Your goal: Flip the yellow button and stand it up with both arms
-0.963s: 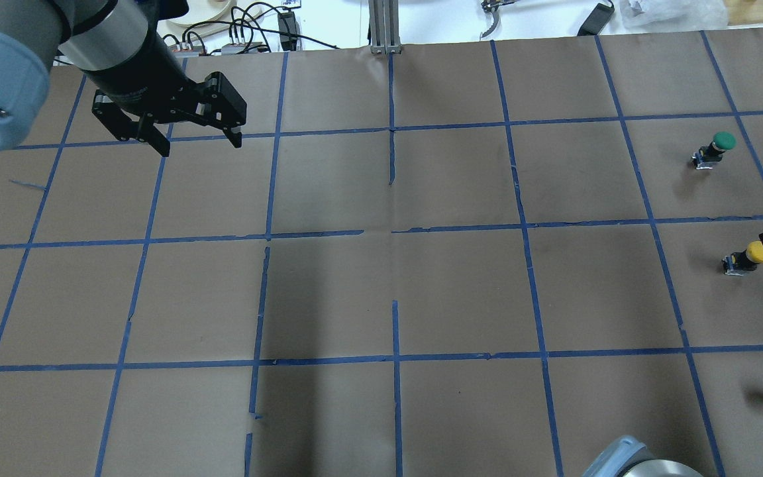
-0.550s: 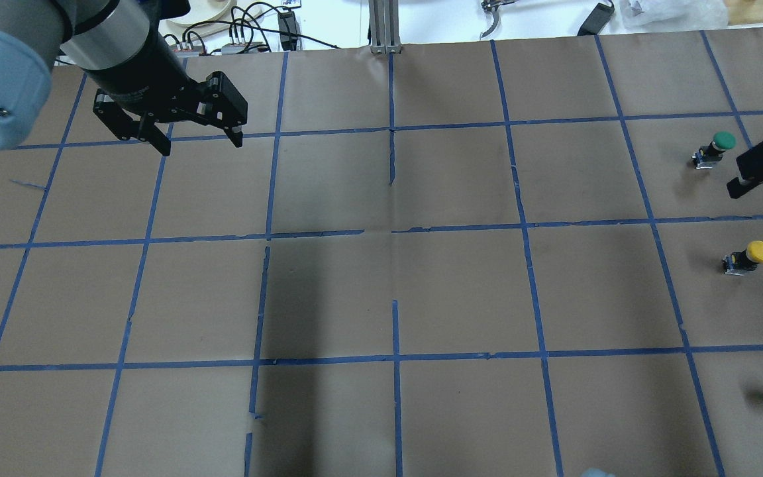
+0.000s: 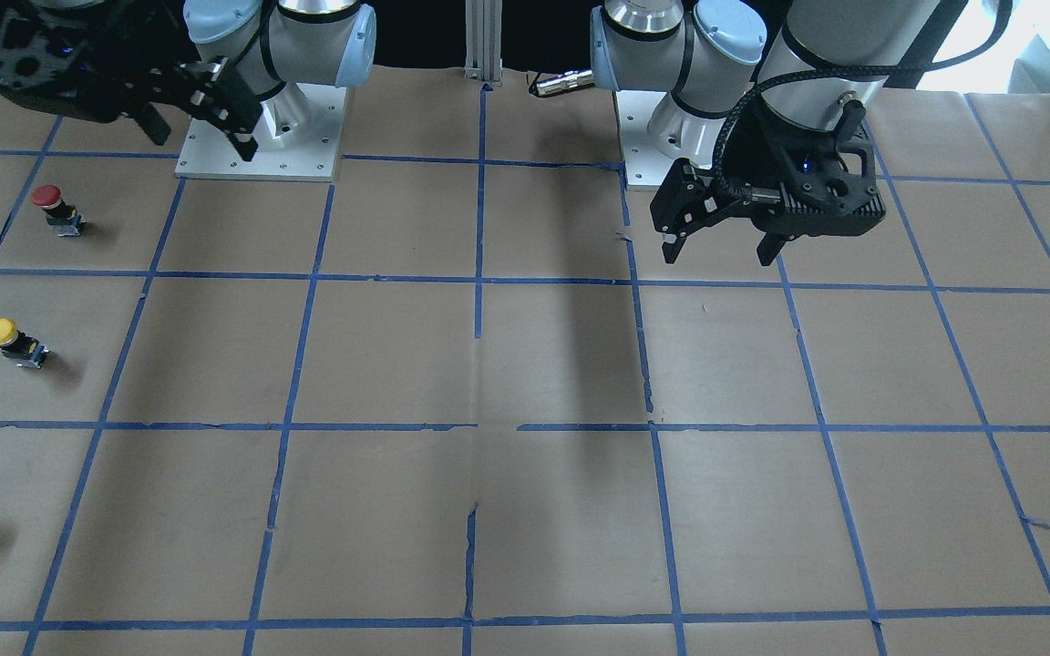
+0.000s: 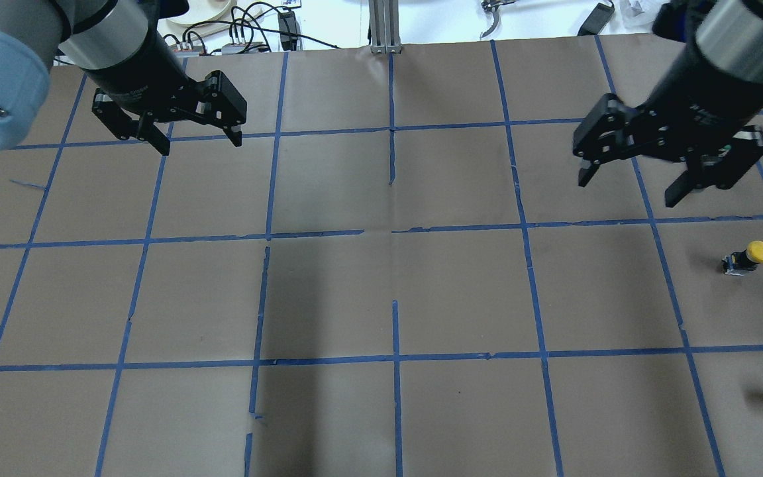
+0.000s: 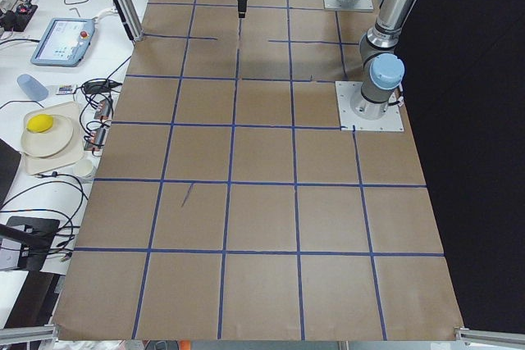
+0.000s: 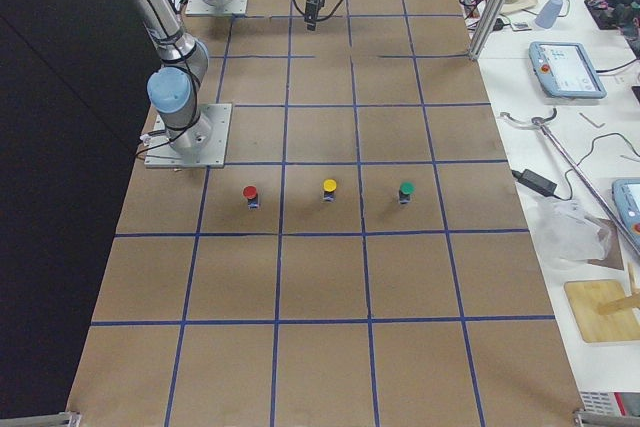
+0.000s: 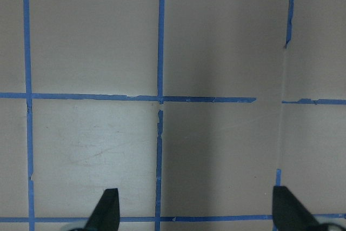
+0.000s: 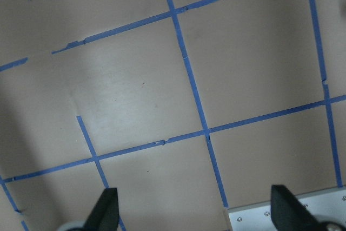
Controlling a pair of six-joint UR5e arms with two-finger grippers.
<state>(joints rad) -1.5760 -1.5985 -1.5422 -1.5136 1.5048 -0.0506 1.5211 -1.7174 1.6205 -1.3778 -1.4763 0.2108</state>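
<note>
Yellow button (image 4: 750, 255) stands upright on paper (image 4: 461, 291), right end effector (image 4: 628, 189) well apart.

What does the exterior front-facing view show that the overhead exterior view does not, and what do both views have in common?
Only the front-facing view shows a button's red cap and the arms' base plates. Only the overhead view shows the cables on the white bench beyond the table. Both show the yellow button, which is apart from both pincers, the open left pincer, the open right pincer and the blue tape grid.
</note>
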